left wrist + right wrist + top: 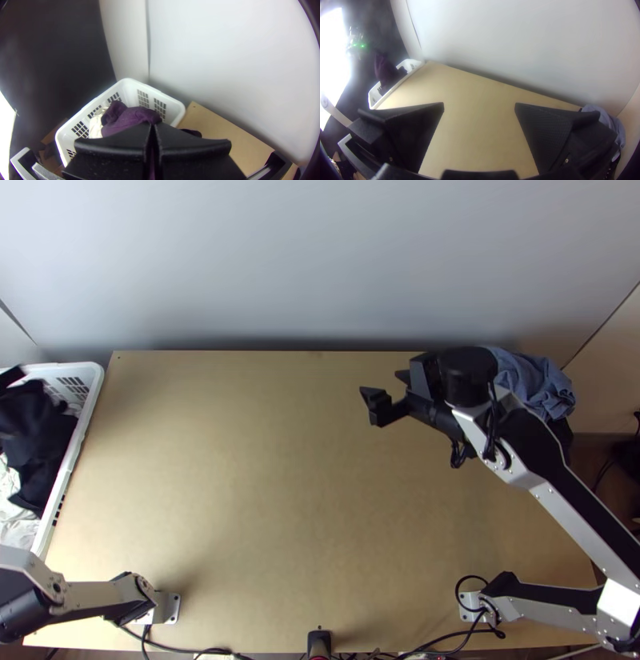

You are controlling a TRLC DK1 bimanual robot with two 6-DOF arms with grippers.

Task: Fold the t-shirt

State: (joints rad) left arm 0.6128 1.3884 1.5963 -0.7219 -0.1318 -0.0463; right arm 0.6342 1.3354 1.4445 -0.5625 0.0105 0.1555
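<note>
L gripper (151,125), above the white plastic slatted basket (128,91) at the worktop's L side: jaws pinched on the dark purple cloth T-shirt (133,116), which hangs bunched over/in the basket; can't tell which part is gripped. Crumpled white cloth (95,128) in the basket, next to the T-shirt. Light wooden worktop (280,460) to the basket's R. R gripper (387,390) over its far R part, jaws spread wide w/ nothing btwn. Bunched blue-grey cloth (528,380) at the far R corner.
</note>
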